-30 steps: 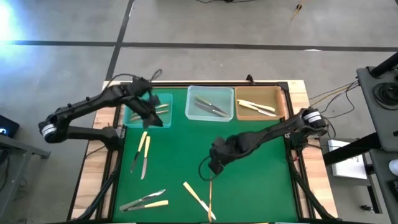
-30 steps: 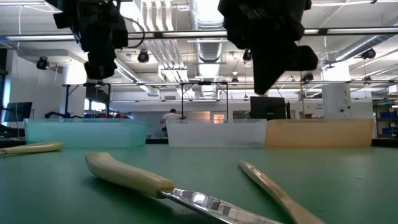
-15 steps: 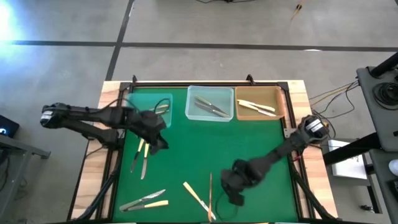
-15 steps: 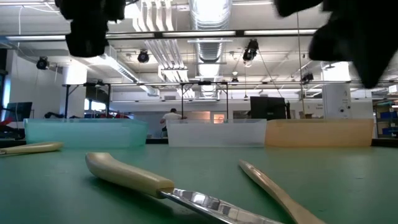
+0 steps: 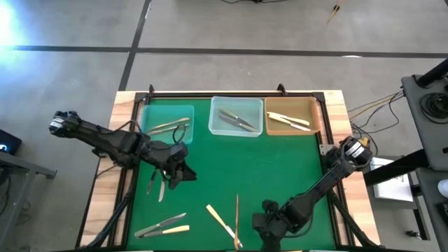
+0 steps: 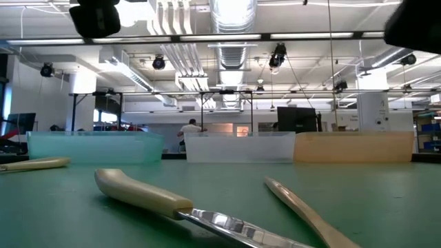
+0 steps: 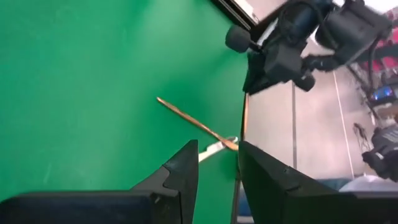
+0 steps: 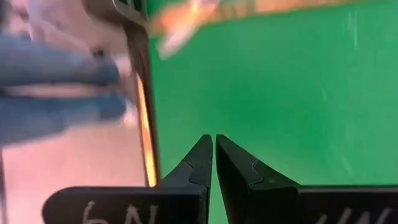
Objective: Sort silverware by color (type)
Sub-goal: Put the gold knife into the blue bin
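Silverware lies loose on the green mat: two cream-handled knives (image 5: 158,176) at the left, a grey and a cream piece (image 5: 163,226) near the front edge, a cream piece (image 5: 222,222) and a slim bronze piece (image 5: 236,215). My left gripper (image 5: 178,173) hovers just right of the two knives, open and empty (image 7: 217,158). My right gripper (image 5: 264,225) is low at the near edge, right of the bronze piece, shut and empty (image 8: 213,142). The bronze piece (image 7: 193,121) shows ahead of the left fingers.
Three trays stand along the far edge: a teal tray (image 5: 148,119) with bronze pieces, a clear tray (image 5: 214,119) with silver pieces, a brown tray (image 5: 318,119) with cream pieces. The mat's middle (image 5: 280,168) is bare. The low view shows a cream-handled knife (image 6: 148,196) close up.
My left gripper has moved from above the teal tray toward the near edge and now stands beside the two knives at the left. My right gripper has swept from the mat's middle to the near edge, right of the bronze piece. No silverware has moved.
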Motion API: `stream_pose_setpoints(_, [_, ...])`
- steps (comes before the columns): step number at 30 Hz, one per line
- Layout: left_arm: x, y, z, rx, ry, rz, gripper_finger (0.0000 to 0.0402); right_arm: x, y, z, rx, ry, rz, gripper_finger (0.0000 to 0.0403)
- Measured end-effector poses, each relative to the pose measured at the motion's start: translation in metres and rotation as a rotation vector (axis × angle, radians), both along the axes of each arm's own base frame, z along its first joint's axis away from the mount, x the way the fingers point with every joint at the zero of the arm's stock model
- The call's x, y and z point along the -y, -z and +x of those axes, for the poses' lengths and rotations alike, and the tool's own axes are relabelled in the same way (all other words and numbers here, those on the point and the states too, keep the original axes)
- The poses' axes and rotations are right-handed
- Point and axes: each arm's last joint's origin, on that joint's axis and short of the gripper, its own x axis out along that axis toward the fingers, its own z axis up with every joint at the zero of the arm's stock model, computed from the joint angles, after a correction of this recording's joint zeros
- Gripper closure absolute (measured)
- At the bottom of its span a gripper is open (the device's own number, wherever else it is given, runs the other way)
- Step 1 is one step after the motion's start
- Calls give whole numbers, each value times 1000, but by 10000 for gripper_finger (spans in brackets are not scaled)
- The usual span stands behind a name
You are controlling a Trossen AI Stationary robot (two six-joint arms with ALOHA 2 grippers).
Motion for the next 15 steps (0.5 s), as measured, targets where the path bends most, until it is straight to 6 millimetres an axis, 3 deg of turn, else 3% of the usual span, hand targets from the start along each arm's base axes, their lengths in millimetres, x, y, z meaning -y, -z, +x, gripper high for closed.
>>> stream_pose_setpoints(3, [10,6,2,-30,33,2,304,-2,2,8,101,75,-33,390])
stream_pose_setpoints(5, [16,10,4,-55,22,-6,304,3,7,15,123,216,-49,390])
stream_pose_setpoints(8, [27,19,5,-103,-30,14,304,11,14,24,116,456,-13,390])
stream_pose_setpoints(15, [44,28,5,-117,-79,52,304,14,27,32,92,723,75,390])
